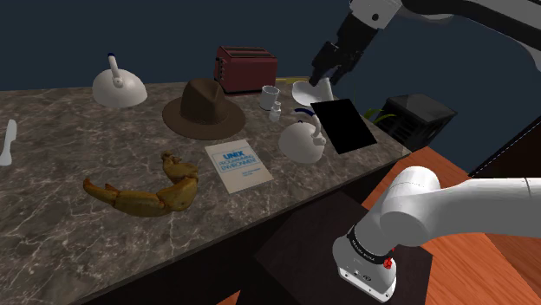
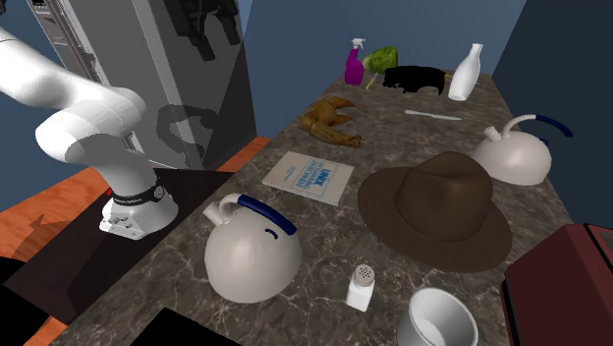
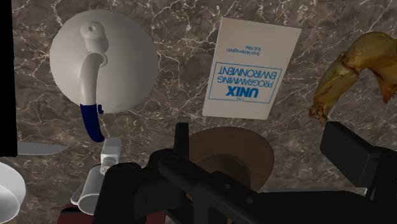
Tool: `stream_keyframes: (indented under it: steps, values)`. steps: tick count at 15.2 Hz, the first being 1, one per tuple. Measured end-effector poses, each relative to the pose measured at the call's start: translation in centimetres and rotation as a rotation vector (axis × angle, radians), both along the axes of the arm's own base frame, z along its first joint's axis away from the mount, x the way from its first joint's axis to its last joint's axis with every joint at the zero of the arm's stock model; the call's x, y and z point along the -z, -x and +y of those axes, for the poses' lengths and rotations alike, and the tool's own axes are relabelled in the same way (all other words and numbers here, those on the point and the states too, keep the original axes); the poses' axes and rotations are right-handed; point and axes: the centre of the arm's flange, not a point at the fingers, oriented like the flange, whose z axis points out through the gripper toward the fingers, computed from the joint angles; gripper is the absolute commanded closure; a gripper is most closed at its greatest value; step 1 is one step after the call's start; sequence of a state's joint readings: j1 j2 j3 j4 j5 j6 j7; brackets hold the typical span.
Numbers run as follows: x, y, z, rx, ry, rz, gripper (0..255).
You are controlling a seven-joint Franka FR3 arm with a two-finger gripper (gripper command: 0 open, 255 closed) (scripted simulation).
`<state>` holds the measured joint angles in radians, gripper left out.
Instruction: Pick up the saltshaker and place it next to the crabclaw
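The saltshaker [image 1: 276, 113] is a small white shaker standing on the marble counter between a white mug [image 1: 269, 97] and a white kettle with a blue handle [image 1: 302, 139]. It also shows beside the kettle [image 2: 251, 251] as the saltshaker [image 2: 362, 287] and below the hand as the saltshaker [image 3: 111, 151]. The yellow-brown crabclaw [image 1: 143, 192] lies near the counter's front edge; it shows too as the crabclaw [image 2: 329, 120] and the crabclaw [image 3: 353, 70]. My gripper [image 1: 329, 71] hangs open high above the counter, up and to the right of the shaker, holding nothing. Its fingers stand apart around my gripper [image 3: 264, 149].
A brown hat [image 1: 205, 108], a UNIX book [image 1: 237, 166], a red toaster [image 1: 245, 68], a white bowl [image 1: 308, 91], a black tablet [image 1: 344, 126] and a second kettle [image 1: 118, 87] share the counter. A spray bottle [image 2: 353, 64] and white bottle [image 2: 466, 74] stand at the far end.
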<state>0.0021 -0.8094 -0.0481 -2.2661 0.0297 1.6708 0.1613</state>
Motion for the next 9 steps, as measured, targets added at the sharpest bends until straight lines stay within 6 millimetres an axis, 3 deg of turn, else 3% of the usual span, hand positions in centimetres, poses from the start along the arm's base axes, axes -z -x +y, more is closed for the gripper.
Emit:
stream_keyframes:
  steps: [3, 9]
  values:
    - [1.0, -0.7, -0.6, 0.01, 0.004, -0.003, 0]
    - [6.2, -4.7, -3.5, 0.054, 0.023, -0.021, 0]
